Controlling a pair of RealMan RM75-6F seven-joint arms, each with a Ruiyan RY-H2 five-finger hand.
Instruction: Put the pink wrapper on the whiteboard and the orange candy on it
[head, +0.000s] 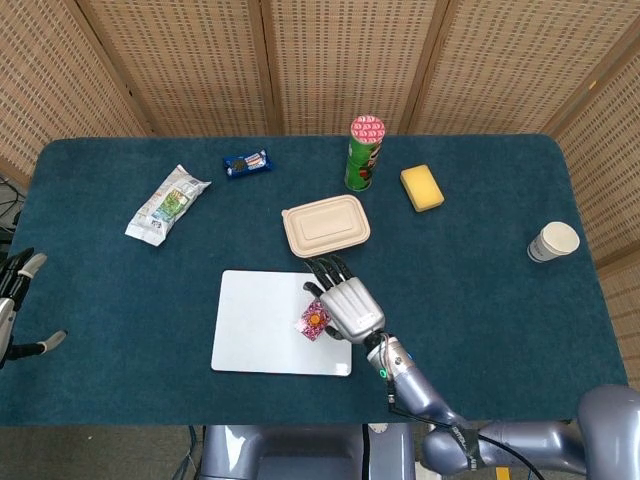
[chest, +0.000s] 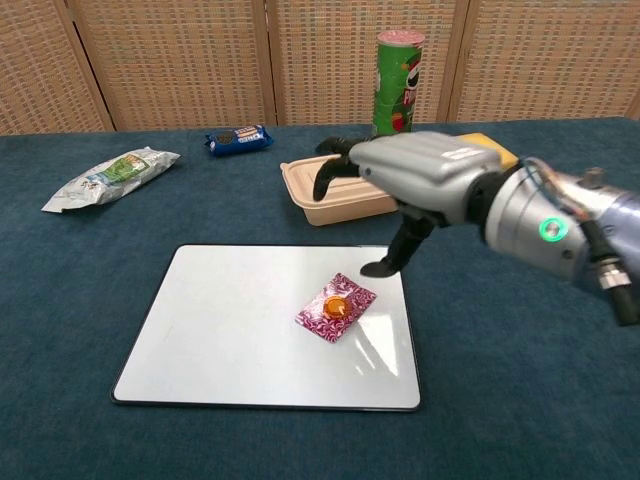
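The candy is seen resting on the wrapper, near the whiteboard's right edge. The right hand is held above, fingers spread, nothing gripped. The left hand, barely glimpsed at the desk's left edge, cannot be judged.

The right hand covered part of the beige lidded food container in the chest view, hiding its right end and near right corner. That hand also blocked the lower part of the green cylindrical chip can and part of the yellow sponge. The right forearm ran off the picture's right edge. In the head view, the left hand was cut by the left edge, its pose unreadable. Print on the small blue snack packet was too small to read.
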